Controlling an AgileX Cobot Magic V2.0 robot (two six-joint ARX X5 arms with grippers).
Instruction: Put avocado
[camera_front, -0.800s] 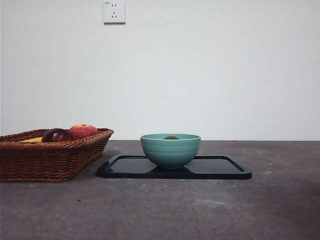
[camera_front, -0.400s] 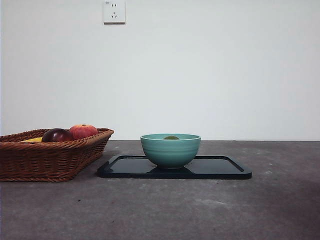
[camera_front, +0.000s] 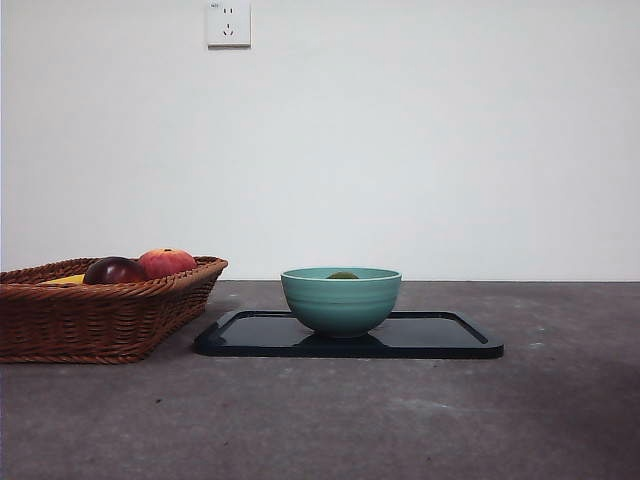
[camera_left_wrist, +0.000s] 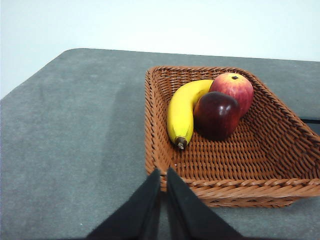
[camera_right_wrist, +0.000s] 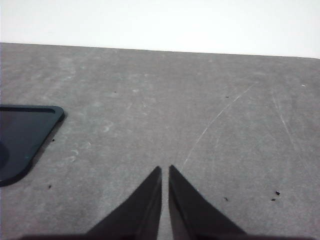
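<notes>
On the desk (camera_front: 400, 420), a wicker basket (camera_front: 95, 315) at 9 o'clock holds a banana (camera_left_wrist: 182, 112), maroon fruit (camera_left_wrist: 216, 114) and red-orange fruit (camera_left_wrist: 234, 90). A dark tray (camera_front: 440, 338) carries a teal bowl (camera_front: 341, 300); the avocado (camera_front: 342, 275) sits inside. Left gripper (camera_left_wrist: 163, 175) and right gripper (camera_right_wrist: 165, 172) are clenched, empty.

Front camera sitting low, looking level across grey table (camera_front: 400, 420). Wrist cameras looking down; left sharing brown woven wicker basket (camera_left_wrist: 240, 150), right sharing dark flat rectangular tray (camera_right_wrist: 20, 140).
</notes>
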